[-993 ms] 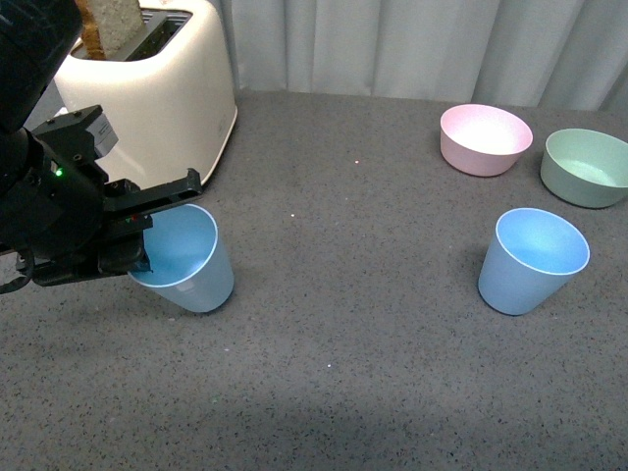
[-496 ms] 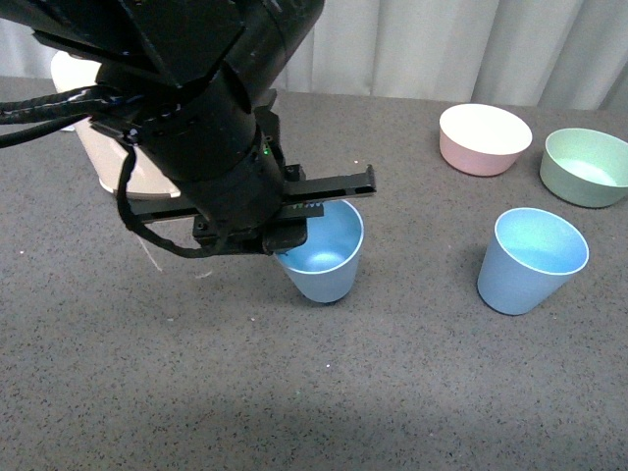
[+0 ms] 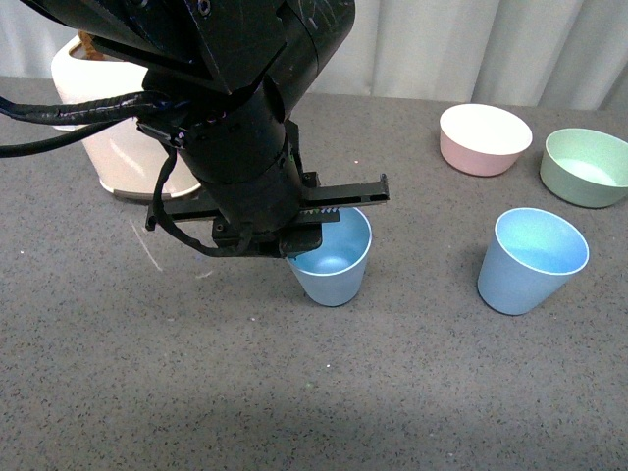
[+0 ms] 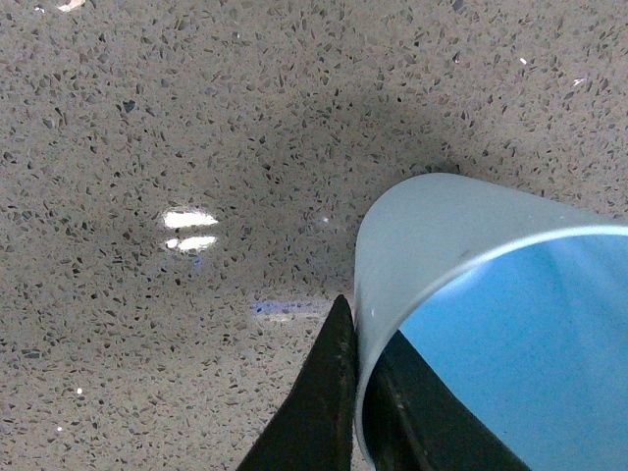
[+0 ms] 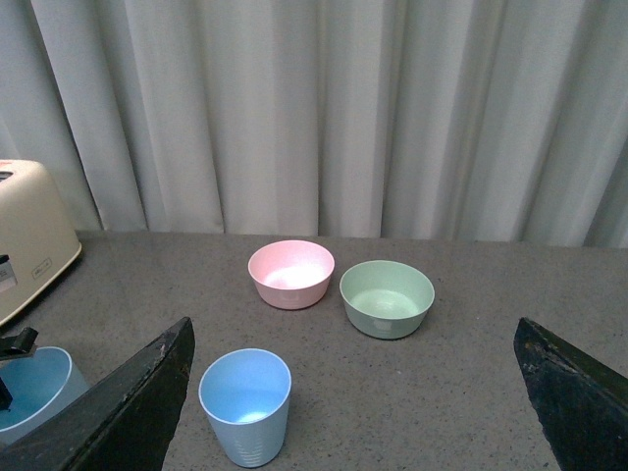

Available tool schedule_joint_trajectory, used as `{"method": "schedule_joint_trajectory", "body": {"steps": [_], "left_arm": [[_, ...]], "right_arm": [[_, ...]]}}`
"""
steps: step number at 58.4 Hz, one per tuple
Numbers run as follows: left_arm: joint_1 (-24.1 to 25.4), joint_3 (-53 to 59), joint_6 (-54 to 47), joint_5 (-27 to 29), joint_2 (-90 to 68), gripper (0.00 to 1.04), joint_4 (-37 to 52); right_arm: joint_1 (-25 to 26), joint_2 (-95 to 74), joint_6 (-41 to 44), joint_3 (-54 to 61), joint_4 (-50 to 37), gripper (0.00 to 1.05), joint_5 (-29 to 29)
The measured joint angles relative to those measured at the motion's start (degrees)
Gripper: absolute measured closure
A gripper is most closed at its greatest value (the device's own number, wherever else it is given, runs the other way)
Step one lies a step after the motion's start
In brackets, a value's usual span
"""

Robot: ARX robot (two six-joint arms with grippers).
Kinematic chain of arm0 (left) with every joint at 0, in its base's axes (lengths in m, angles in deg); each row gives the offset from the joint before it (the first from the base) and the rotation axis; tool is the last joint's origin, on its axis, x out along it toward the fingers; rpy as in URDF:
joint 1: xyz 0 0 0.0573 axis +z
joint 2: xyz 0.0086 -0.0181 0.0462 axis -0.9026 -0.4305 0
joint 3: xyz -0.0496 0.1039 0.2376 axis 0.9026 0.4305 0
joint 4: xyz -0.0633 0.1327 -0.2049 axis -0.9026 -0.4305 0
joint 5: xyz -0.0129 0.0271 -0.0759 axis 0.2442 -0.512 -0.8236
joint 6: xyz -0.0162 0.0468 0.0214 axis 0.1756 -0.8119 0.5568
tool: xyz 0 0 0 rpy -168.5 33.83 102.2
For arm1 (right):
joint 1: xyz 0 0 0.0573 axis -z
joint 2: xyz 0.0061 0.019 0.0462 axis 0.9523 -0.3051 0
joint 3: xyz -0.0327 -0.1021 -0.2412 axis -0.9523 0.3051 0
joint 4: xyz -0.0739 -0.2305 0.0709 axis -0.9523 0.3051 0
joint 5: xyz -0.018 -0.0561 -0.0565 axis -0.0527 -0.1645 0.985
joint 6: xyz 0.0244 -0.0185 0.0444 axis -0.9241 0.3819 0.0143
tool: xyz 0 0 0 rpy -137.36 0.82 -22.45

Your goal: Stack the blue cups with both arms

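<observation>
Standing at the far left of the grey speckled table is one cream, rounded toaster, partly hidden behind the bulky black left arm. Two cups and two bowls share the table with it. Just right of the toaster, the left claw is clenched on the rim of the first light blue tapered plastic cup. One finger presses the outer wall and the other sits inside. This cup is upright near the middle of the table; whether its base touches the surface cannot be told. The second light blue plastic cup stands upright and alone, well to the right. Behind it, side by side, are one round pink bowl and, further right, one pale green bowl. The right claw is released, its two black fingers spread wide, grasping nothing.
</observation>
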Motion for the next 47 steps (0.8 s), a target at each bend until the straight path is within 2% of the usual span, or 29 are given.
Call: {"method": "schedule_joint_trajectory", "body": {"steps": [5, 18, 23, 28, 34, 38, 47], "left_arm": [[0.00, -0.04, 0.17, 0.02, 0.00, 0.98, -0.24], [0.00, -0.39, 0.48, -0.50, 0.26, 0.66, -1.14], [0.00, -0.77, 0.66, -0.72, 1.05, 0.53, -1.16], [-0.02, -1.09, 0.46, -0.72, 2.95, 0.35, -1.18], [-0.11, -1.09, -0.13, -0.37, 4.39, 0.21, -1.70], [-0.22, -1.11, -0.48, -0.37, 4.83, 0.07, -1.70], [-0.26, -1.11, -0.87, -0.37, 4.83, 0.07, -1.81]], "right_arm": [[0.00, 0.00, -0.02, 0.00, 0.00, 0.10, -0.02], [0.00, 0.00, -0.02, 0.00, 0.00, 0.10, 0.00], [0.00, 0.00, -0.02, 0.00, 0.00, 0.10, 0.00], [0.00, 0.00, 0.00, 0.00, 0.00, 0.10, 0.00], [0.00, 0.00, -0.02, 0.00, 0.00, 0.10, 0.00], [0.00, 0.00, -0.02, 0.00, 0.00, 0.10, 0.00], [0.00, 0.00, -0.02, 0.00, 0.00, 0.10, 0.00]]}}
